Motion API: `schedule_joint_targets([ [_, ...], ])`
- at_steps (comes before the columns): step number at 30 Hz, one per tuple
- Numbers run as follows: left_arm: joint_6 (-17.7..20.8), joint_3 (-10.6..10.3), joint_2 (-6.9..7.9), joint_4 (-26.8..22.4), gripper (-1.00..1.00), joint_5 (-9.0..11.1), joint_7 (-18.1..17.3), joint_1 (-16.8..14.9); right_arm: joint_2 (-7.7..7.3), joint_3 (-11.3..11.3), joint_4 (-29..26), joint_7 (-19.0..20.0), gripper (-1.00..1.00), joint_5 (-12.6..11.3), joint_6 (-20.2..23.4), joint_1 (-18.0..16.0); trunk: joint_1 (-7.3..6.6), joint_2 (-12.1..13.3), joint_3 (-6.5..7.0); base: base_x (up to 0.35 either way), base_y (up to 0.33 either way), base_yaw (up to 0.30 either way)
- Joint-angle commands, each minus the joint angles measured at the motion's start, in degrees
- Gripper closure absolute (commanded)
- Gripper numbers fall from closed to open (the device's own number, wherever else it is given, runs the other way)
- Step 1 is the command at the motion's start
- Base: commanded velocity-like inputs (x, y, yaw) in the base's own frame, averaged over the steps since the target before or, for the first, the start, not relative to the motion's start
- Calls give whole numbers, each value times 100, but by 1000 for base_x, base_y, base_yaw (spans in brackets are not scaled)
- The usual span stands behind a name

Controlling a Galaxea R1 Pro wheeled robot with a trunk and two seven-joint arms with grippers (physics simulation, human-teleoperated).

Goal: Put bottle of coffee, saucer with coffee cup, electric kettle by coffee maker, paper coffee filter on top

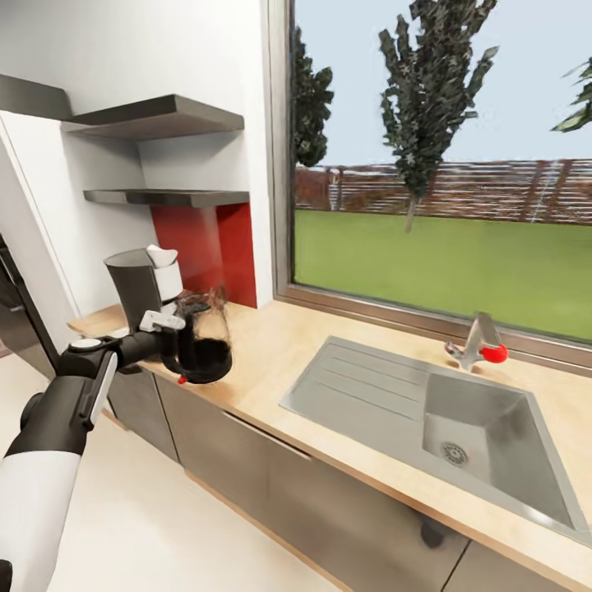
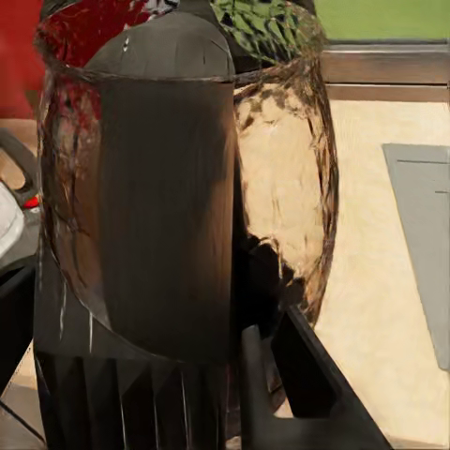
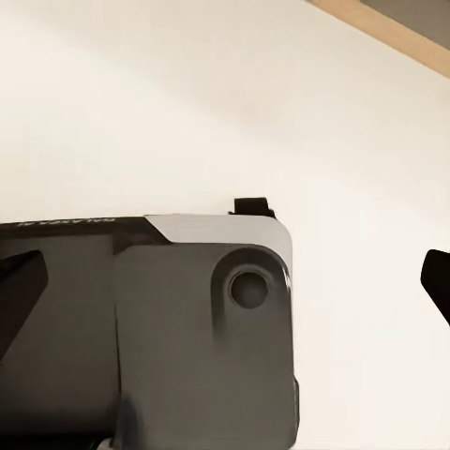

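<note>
The electric kettle (image 1: pixel 205 341), a rounded clear glass pot with a dark lower part, is sitting at the front edge of the counter (image 1: pixel 279 345), near its left end and just in front of the coffee maker (image 1: pixel 140 284); whether its base is resting on the wood or hanging just above it, I cannot tell; the step in hand looks like the placing of the kettle next to the coffee maker, and by the look of it that step is close to done; the left end effector (image 1: pixel 182 341) is reaching in from the side at the kettle's black handle, and in the left wrist view the glass body (image 2: pixel 187 206) is looming right in front of the dark fingers (image 2: pixel 281 384), so it appears to be closed on the handle, though the grip itself is partly hidden; the next move is probably calling for the kettle to be settled flat and a little further in from the front edge before the fingers let go, since it is standing near the lip; the right end effector's opening I cannot tell, as its wrist view is giving a dark housing over pale floor; the sink (image 1: pixel 444 411) is lying well apart toward the right end.
</note>
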Motion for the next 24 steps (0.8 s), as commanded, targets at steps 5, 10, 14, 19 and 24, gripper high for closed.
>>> schedule_joint_targets([
  [5,-436,4,-25,-11,100,-28,309,247,2,50,5,-18,-100,-53,-17,-6,5,-13,-12,132,181,-2],
  [10,-506,-18,-80,-5,100,24,374,363,2,52,5,-22,-100,-53,-17,-6,5,-13,-12,11,9,0],
  [14,-519,-24,-115,-3,100,34,378,374,2,49,5,-18,-100,-53,-17,-6,5,-13,-12,1,1,-13],
  [19,-520,-23,-113,-3,100,26,378,375,2,49,5,-16,-100,-53,-17,-6,5,-13,-12,0,0,-212],
  [24,-586,5,-99,178,100,-21,386,502,2,49,5,-17,-100,-53,-17,-6,5,-13,-12,0,0,-238],
])
